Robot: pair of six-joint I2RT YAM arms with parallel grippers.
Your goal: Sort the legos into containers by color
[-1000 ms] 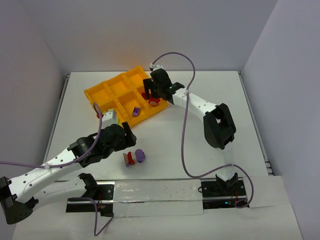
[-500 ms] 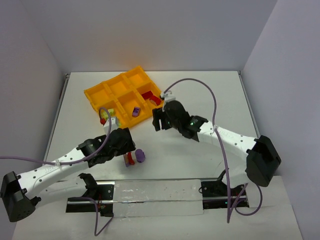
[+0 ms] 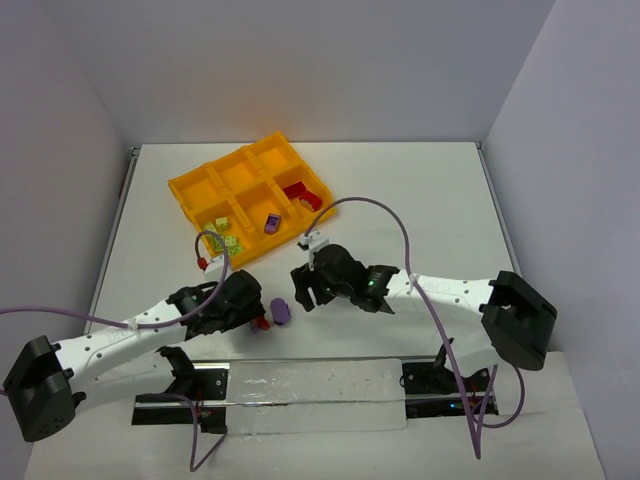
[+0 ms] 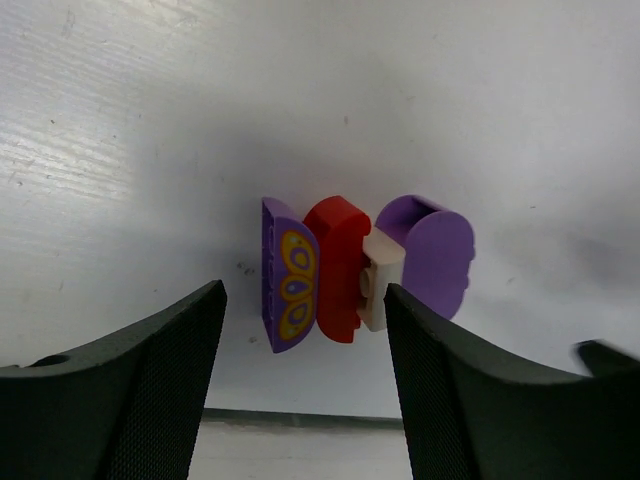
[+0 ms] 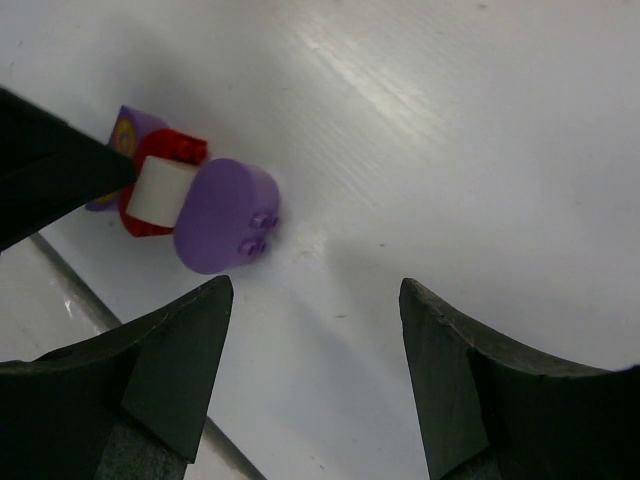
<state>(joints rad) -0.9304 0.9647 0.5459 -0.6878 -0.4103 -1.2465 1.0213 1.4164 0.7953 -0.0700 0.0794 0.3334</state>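
A stuck-together lego cluster (image 4: pixel 340 270) lies on the white table: a purple printed tile (image 4: pixel 285 280), a red brick (image 4: pixel 338 265), a small white piece and a rounded purple piece (image 4: pixel 432 250). My left gripper (image 4: pixel 303 300) is open and straddles the cluster's near end, its right finger almost at the white piece. My right gripper (image 5: pixel 315 290) is open and empty, with the cluster (image 5: pixel 205 205) just past its left finger. From above, the cluster (image 3: pixel 278 313) sits between the left gripper (image 3: pixel 258 310) and the right gripper (image 3: pixel 303 288). The orange-yellow tray (image 3: pixel 200 185) holds red legos (image 3: pixel 300 196), a purple lego (image 3: pixel 271 224) and yellow-green legos (image 3: pixel 226 237).
The tray stands at the back left of the table, its other cells bare. A metal rail (image 3: pixel 310 385) runs along the near edge by the arm bases. Purple cables loop above both arms.
My right arm left the tray's red cell and swung down to the cluster. My left gripper moved down around the cluster and narrowed its jaws.
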